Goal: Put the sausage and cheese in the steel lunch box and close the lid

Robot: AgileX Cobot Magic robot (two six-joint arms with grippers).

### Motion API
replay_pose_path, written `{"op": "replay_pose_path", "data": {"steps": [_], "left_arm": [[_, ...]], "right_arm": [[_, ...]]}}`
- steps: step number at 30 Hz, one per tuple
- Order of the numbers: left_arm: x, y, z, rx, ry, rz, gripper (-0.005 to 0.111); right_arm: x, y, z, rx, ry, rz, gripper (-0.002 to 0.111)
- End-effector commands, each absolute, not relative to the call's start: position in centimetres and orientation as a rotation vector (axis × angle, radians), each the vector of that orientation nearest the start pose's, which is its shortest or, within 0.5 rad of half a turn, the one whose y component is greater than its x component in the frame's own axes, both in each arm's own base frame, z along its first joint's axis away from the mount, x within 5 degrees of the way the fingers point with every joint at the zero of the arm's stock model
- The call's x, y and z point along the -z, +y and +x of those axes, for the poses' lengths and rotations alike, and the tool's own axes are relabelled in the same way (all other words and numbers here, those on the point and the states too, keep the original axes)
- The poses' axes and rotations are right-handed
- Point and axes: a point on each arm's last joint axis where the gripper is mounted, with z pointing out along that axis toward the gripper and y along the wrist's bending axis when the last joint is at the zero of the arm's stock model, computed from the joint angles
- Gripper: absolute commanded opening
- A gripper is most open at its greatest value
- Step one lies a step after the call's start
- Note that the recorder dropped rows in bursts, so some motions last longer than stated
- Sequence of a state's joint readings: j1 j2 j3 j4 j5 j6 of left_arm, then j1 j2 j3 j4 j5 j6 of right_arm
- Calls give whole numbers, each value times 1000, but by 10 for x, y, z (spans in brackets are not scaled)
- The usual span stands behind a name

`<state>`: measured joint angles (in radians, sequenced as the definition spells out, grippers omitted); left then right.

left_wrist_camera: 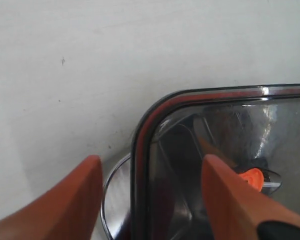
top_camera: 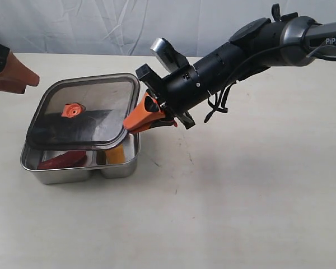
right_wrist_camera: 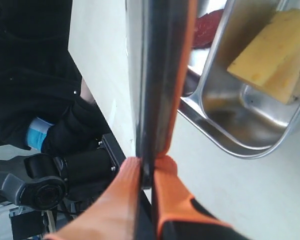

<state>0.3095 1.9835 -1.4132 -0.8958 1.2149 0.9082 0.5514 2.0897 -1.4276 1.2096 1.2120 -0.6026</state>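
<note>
The steel lunch box (top_camera: 73,175) stands left of centre, with the red sausage (top_camera: 61,159) in its left compartment and the yellow cheese (top_camera: 116,154) in the right one. The dark lid (top_camera: 84,112) with its orange valve (top_camera: 73,110) hovers tilted above the box, shifted toward the back. My right gripper (top_camera: 135,122) is shut on the lid's right edge (right_wrist_camera: 157,75), pinching it at the fingertips (right_wrist_camera: 147,167). The cheese (right_wrist_camera: 270,55) and sausage (right_wrist_camera: 207,27) show below in the box (right_wrist_camera: 230,125). My left gripper (top_camera: 29,83) stands open at the far left, apart from the lid's corner (left_wrist_camera: 145,135).
The pale table (top_camera: 241,196) stretches out to the right and front of the box. In the left wrist view the box's rim (left_wrist_camera: 110,185) peeks out under the lid corner, between the two fingers (left_wrist_camera: 85,195).
</note>
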Motion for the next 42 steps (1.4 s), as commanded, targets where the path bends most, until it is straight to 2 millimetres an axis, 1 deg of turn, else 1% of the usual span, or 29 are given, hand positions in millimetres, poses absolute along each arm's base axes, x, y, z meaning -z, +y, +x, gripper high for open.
{"op": "replay_pose_path", "data": {"steps": [1, 8, 11, 17, 29, 32, 33, 35, 37, 39, 40, 42], "left_arm": [[-211, 53, 385, 1005, 2566, 296, 56], [-211, 53, 385, 1002, 2564, 305, 56], [-211, 53, 385, 1002, 2564, 305, 56], [-211, 53, 385, 1002, 2564, 305, 56], [-212, 52, 386, 1004, 2544, 324, 56], [-212, 52, 386, 1004, 2544, 324, 56], [-212, 52, 386, 1004, 2544, 324, 56], [-212, 52, 386, 1004, 2544, 324, 56], [-212, 52, 386, 1004, 2544, 324, 56], [-212, 52, 386, 1004, 2544, 324, 56], [-212, 52, 386, 1004, 2544, 324, 56], [-212, 52, 386, 1004, 2544, 324, 56]], "right_arm": [[-190, 279, 305, -1685, 2733, -761, -1], [-187, 278, 305, -1659, 2728, -807, -1], [-176, 280, 307, -1685, 2733, -790, -1], [-154, 282, 309, -1689, 2743, -819, -1], [-150, 279, 308, -1631, 2767, -882, -1], [-143, 276, 307, -1565, 2829, -909, 0], [-141, 275, 307, -1541, 2850, -920, 4], [-140, 274, 306, -1522, 2860, -934, 14], [-141, 275, 307, -1543, 2853, -914, 30], [-141, 275, 307, -1543, 2852, -914, 40], [-140, 274, 307, -1535, 2855, -921, 42], [-140, 274, 307, -1536, 2855, -921, 41]]}}
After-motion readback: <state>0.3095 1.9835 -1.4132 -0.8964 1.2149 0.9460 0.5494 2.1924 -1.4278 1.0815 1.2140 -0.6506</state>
